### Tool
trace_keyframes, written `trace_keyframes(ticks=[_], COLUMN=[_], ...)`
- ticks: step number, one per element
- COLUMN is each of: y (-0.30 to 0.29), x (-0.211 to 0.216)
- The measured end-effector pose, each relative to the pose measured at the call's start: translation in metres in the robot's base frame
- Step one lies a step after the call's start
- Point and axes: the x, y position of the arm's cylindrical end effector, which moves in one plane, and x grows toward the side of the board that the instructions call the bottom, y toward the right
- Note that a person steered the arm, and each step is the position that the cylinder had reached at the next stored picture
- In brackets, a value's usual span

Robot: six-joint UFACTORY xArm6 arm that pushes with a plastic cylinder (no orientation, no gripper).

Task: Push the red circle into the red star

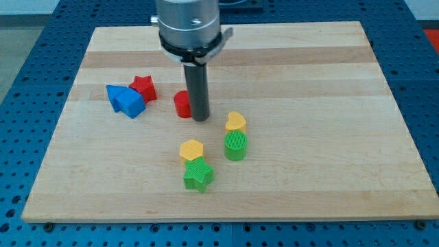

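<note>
The red circle (182, 104) sits on the wooden board left of centre, partly hidden by my rod. My tip (200, 119) touches its right side. The red star (144, 88) lies further to the view's left, a short gap from the red circle. It touches the blue blocks on its lower left.
Two blue blocks (125, 100) lie together left of the red star. A yellow heart (236, 121) stands above a green circle (235, 145) right of the tip. A yellow hexagon (192, 149) and a green star (198, 176) lie below. The board (309, 75) ends on a blue pegboard.
</note>
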Motion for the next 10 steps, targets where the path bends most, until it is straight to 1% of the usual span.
trace_keyframes(ticks=[1, 2, 3, 5, 6, 7, 8, 9, 10], y=[-0.011, 0.016, 0.032, -0.036, -0.041, -0.064, -0.064, -0.047, -0.014], x=[-0.004, -0.011, -0.029, -0.007, -0.007, -0.007, -0.007, -0.008, -0.008])
